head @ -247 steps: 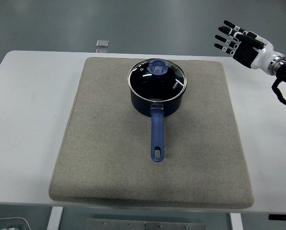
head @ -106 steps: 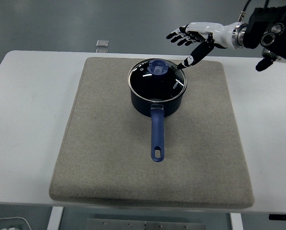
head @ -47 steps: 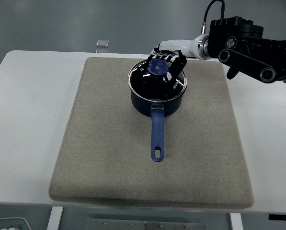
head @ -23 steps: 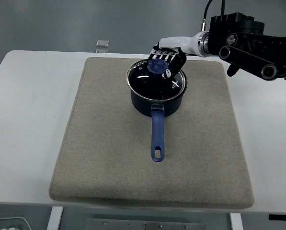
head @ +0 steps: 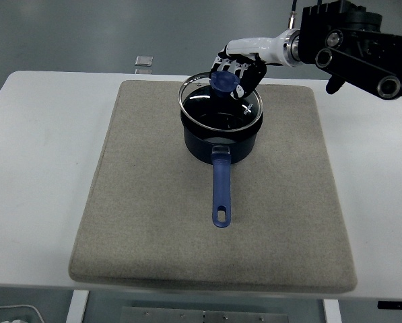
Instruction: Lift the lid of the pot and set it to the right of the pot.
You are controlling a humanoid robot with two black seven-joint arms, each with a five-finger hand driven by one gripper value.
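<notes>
The glass pot lid was raised a little above the dark blue saucepan, hanging over its opening and not touching the rim. The right hand gripped the blue knob of the lid with curled fingers. The saucepan stood on the far part of a grey felt mat, its blue handle pointing toward the near edge. The mat lay on the white worktop.

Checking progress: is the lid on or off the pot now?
Off, just lifted. The lid hangs above the pot, its rim clear of the pot's, with the right hand gripping its knob.
</notes>
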